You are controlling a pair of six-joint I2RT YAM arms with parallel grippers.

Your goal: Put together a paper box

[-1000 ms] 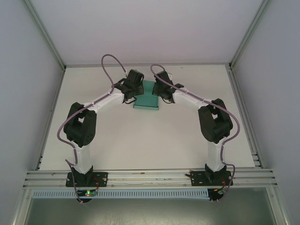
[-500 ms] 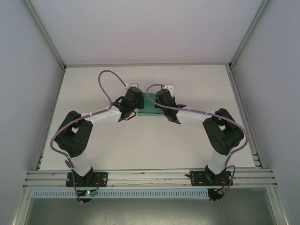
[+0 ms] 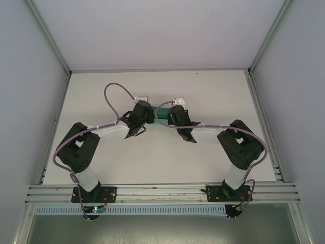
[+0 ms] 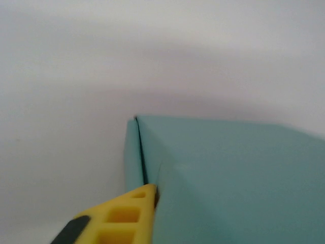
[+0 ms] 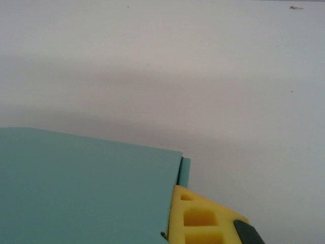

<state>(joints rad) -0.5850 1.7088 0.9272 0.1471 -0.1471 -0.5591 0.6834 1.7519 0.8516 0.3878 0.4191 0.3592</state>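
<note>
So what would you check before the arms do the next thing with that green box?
1. The paper box is held up between both arms: ok.
2. Finger of the left gripper touches the box's corner: ok.
3. Corner seam flush: not ok, a thin dark gap shows.
4. Left jaws open or shut: cannot tell.
5. The right gripper shut, its finger against the box's edge: ok.
6. Card actually pinched by either: cannot tell.

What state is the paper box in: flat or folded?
Folded up: the paper box shows a raised corner where panels meet, seen from both wrists. Whether every flap is tucked, cannot tell.
</note>
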